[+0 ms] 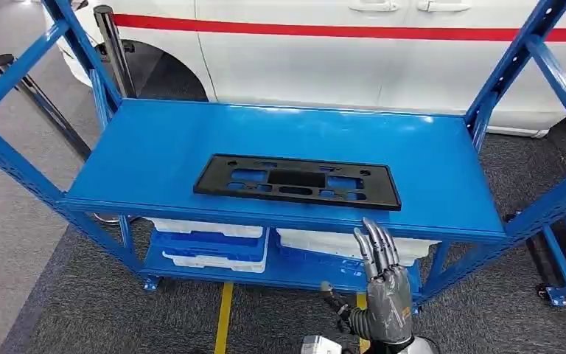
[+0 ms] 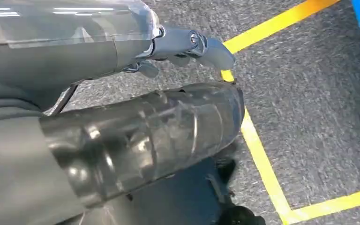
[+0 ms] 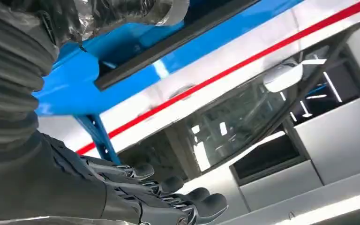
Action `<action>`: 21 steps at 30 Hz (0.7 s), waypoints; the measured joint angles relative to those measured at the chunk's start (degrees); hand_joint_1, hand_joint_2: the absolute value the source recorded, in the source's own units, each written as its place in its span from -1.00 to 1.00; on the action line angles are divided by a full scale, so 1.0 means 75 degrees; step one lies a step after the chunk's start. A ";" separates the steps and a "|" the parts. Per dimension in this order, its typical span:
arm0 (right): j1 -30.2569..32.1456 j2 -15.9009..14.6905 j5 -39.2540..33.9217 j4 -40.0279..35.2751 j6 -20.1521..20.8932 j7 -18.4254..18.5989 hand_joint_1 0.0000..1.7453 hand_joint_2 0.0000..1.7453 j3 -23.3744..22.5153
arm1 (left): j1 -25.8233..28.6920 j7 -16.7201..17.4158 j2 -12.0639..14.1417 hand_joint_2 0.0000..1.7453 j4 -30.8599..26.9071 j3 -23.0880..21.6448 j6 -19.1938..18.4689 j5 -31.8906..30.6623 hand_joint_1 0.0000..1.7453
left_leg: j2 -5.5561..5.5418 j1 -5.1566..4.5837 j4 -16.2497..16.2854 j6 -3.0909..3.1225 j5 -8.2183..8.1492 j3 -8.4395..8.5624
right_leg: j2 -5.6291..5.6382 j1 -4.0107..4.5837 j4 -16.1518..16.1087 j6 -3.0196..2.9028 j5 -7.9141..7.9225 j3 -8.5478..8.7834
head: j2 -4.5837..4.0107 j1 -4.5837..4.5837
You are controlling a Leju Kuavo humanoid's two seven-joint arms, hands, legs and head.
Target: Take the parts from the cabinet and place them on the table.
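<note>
We see the black part [image 1: 298,181] lying flat mid-shelf [image 1: 155,147], long axis along the shelf's front edge. Our right robot hand [image 1: 383,276] rises before that edge, fingers straight, empty. Left robot hand [image 2: 187,47] hangs empty over grey carpet [image 2: 318,103]; white car [image 1: 339,59] behind the shelf.

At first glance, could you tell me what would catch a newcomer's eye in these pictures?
The long black part stands out most, lying flat in the middle of the bright blue shelf. Behind the rack stands a white vehicle with a red stripe along its side. In front, the right hand is raised below the shelf's front edge, fingers straight and holding nothing.
</note>
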 joint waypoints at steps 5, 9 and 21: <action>0.0041 -0.0143 0.0241 -0.0006 -0.0018 0.0140 -1.00 1.00 -0.0174 | 0.0018 0.0023 0.0012 -1.00 0.0003 -0.0012 -0.0009 -0.0032 -1.00 | -0.0015 -0.0027 -0.0230 0.0213 -0.0070 0.0139 | -0.0005 0.0028 0.0011 0.0234 -0.0067 -0.0016 | 0.0000 -0.0003; 0.0109 -0.0262 0.0425 -0.0020 -0.0067 0.0213 -1.00 1.00 -0.0323 | -0.0010 0.0023 0.0012 -1.00 0.0003 -0.0032 -0.0032 -0.0061 -1.00 | 0.0012 -0.0043 -0.0285 0.0370 -0.0134 0.0254 | -0.0015 -0.0018 0.1782 0.0339 -0.0842 -0.0909 | 0.0000 0.0012; 0.0302 -0.0469 0.0801 -0.0041 -0.0181 0.0487 -1.00 1.00 -0.0714 | -0.0031 0.0046 0.0020 -1.00 0.0009 -0.0111 -0.0058 -0.0105 -1.00 | 0.0016 -0.0074 -0.0271 0.0036 -0.0672 0.0770 | 0.0003 -0.0007 -0.0013 0.0021 0.0140 -0.0206 | 0.0000 0.0009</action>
